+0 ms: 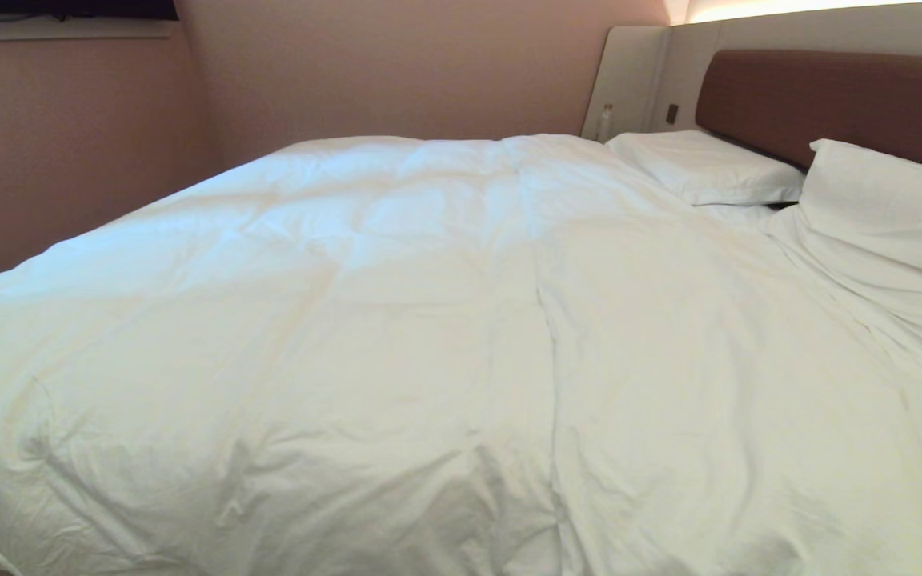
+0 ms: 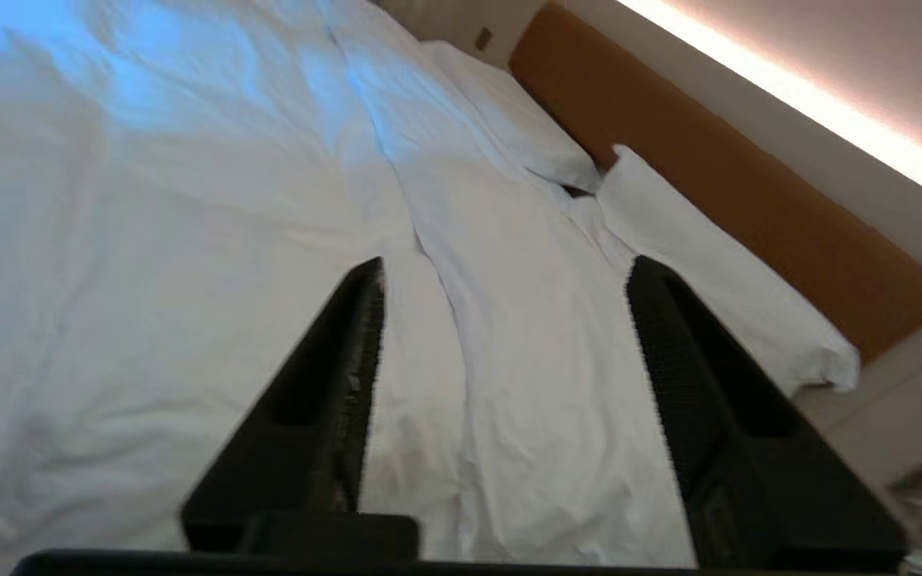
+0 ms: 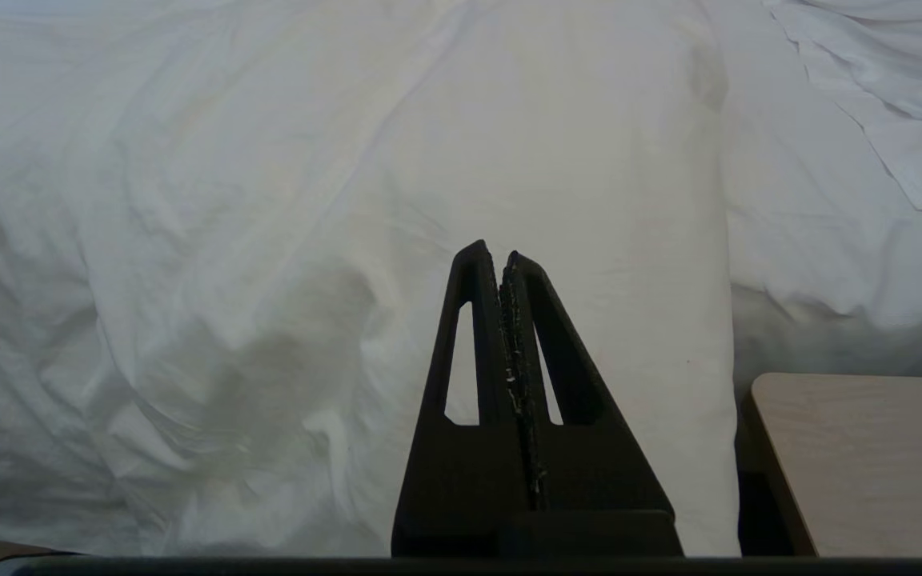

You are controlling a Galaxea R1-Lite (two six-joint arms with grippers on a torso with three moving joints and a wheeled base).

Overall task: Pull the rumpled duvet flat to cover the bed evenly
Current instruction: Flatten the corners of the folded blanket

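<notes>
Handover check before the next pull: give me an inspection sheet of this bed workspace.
Surface: bed, brown headboard; fitted sheet bare on the right side near the pillows.
Job's things: duvet spread over most of the mattress, wrinkled, a long fold running down its middle.
Clutter: two white pillows at the headboard; a small bottle beside it.
Grippers: left gripper open above the duvet, holding nothing; right gripper shut, empty, pointing at the duvet's hanging side.
Cables: nothing seen.
Surroundings: pinkish wall; light wooden surface by the bed.
</notes>
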